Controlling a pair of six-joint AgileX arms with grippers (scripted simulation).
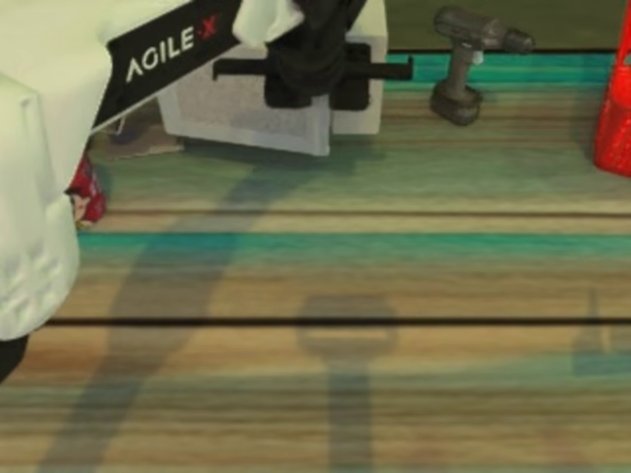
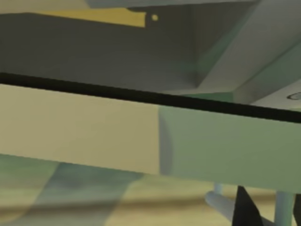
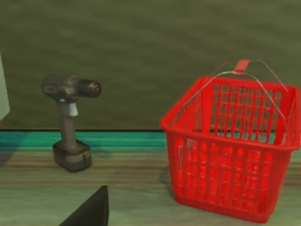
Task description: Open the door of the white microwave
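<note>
Top view reads "AGILE·X" on the left arm, whose black left gripper hangs at the off-white panel door of the boxy white microwave, far-left of the table; jaw state cannot be told.

Striped wood-and-teal table under soft shadows — dark olive wall behind.

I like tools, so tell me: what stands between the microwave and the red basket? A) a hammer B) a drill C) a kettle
B: a grey drill stands upright on the table between the microwave and the red basket.
</note>
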